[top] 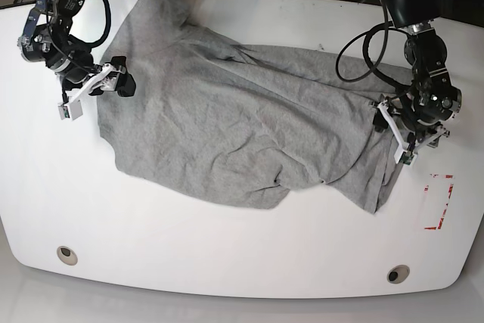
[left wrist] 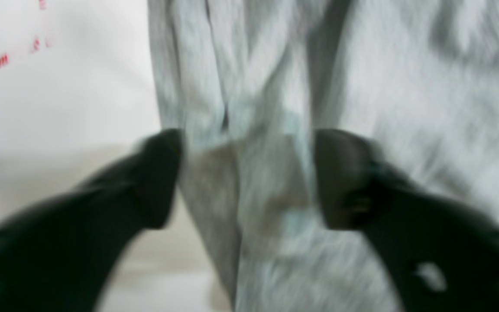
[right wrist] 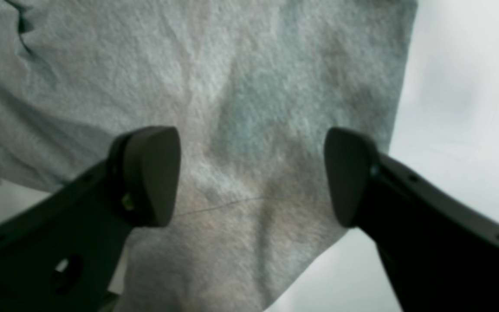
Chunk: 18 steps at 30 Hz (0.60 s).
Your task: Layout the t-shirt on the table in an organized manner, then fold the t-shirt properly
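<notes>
Grey cloth: the soft, wrinkled heather-grey cotton t-shirt (top: 242,130) lies spread but rumpled across the middle of the table, reaching from near the far edge down toward the near edge.
Tabletop: the large glossy white table (top: 227,251) with curved edges carries the shirt; bare surface shows along the whole near edge.
Shirt folds: a bunched ridge runs from the far left corner of the cloth toward the right edge of the table, and a loose flap hangs at the shirt's near right corner.
Left gripper: the black left gripper (left wrist: 247,177) sits at the shirt's end nearest the table's right edge, its jaws spread apart with a pleated fold of cloth between them, touching neither pad that I can tell; the wrist view is blurred.
Right gripper: the black right gripper (right wrist: 251,175) hangs over the shirt's edge nearest the table's left edge, jaws wide apart, cloth below and between them, not pinched.
Red mark: a red dashed rectangle (top: 440,202) lies on the table near its right edge, just beside the shirt.
Grommets: two round grey grommets (top: 66,254) sit near the near edge, one toward each corner.
</notes>
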### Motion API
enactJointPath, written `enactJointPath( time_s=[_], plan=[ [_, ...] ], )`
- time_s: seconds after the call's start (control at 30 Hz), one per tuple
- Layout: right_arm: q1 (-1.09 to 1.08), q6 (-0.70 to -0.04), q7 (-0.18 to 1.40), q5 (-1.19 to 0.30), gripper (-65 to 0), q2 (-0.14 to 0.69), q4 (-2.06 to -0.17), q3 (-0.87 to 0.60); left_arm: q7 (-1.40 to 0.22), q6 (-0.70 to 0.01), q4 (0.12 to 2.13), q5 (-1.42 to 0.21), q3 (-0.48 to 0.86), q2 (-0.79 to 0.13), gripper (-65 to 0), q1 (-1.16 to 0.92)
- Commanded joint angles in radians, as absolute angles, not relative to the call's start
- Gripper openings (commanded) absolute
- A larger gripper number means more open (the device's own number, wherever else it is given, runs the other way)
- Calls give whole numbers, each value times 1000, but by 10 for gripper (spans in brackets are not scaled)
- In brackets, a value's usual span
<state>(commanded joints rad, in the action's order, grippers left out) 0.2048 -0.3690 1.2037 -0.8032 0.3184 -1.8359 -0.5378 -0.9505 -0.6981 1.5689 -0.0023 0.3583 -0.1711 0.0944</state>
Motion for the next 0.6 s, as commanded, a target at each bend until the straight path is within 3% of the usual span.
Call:
enactJointPath(
  time_s=[0.6],
  plan=[
    [203,-369,1204,-803,-154,318,-1836,-538,-947,-698,1564,-2,361,-150,-106,22]
  ],
)
